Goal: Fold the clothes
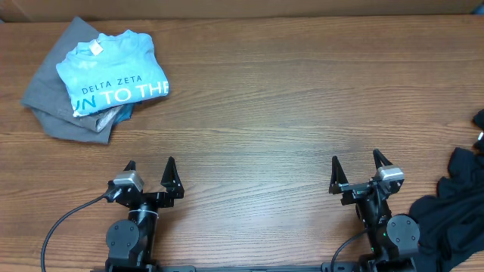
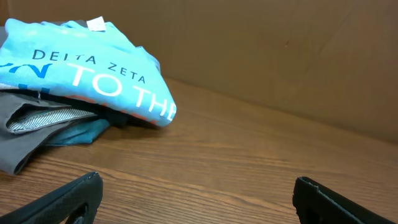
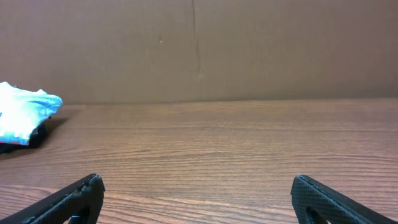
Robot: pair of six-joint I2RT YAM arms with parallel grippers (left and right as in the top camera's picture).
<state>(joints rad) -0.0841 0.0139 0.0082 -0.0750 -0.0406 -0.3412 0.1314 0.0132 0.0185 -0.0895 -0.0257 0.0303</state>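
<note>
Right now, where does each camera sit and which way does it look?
Overhead: above the table, looking straight down; shows both arms, left gripper and right gripper open, black T-shirt at right.
Left wrist: low on left arm, facing the light blue T-shirt atop the grey garment; own fingers below.
Right wrist: low on right arm, facing a brown wall across the table; own fingers below.
Shared: all three show the blue T-shirt.

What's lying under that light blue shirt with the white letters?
A grey garment sticks out beneath the light blue shirt; some black and teal cloth also shows under it.
</note>
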